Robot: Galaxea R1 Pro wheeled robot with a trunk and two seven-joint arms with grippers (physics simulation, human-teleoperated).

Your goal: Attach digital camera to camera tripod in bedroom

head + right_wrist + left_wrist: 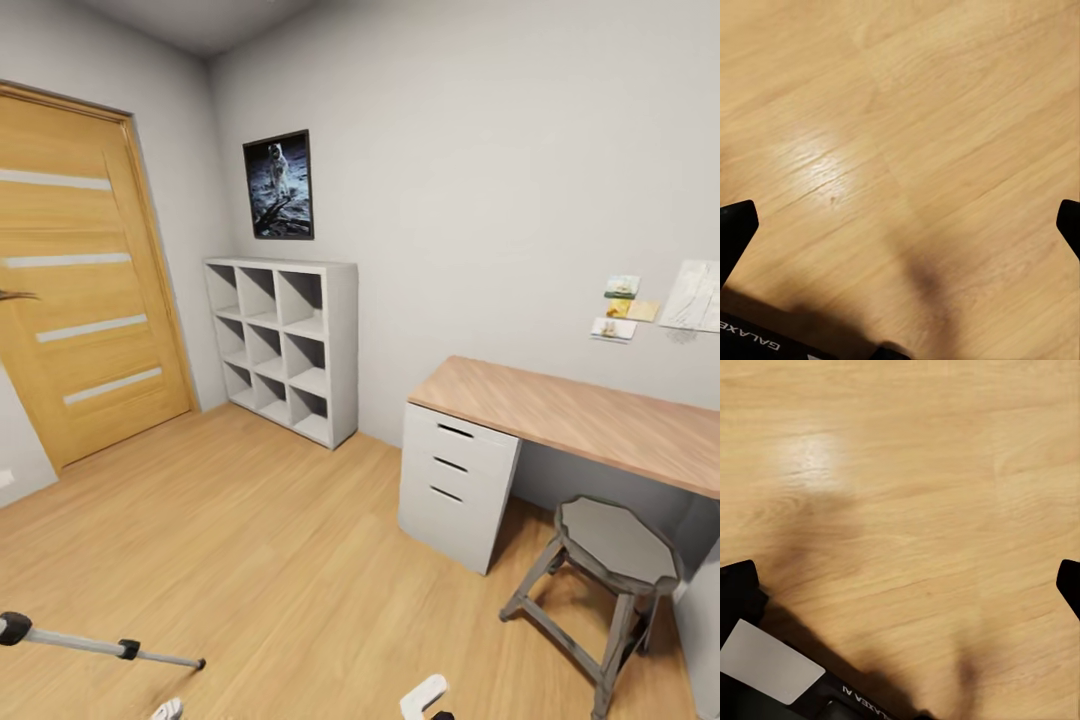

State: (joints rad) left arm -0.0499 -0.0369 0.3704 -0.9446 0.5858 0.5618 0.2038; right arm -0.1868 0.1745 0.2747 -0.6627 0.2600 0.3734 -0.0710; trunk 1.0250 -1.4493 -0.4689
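You have one wooden door (85, 270) with four pale stripes, one framed astronaut picture (279, 185), one cube shelf (283, 345) with nine compartments, one desk (590, 420) with one three-drawer unit (455, 485), one grey stool (605, 590), four papers (660, 300) pinned on the wall, and one silver tripod leg (95, 643) on the floor.

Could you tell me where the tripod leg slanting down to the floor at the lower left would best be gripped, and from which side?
Probably on the bare silver tube of the camera tripod, between its two black collars, coming down from above. The leg slants down to the wood floor, so jaws spanning its thin width from the top should fit. Only this one leg is in frame, so the tripod's overall pose can't be judged.
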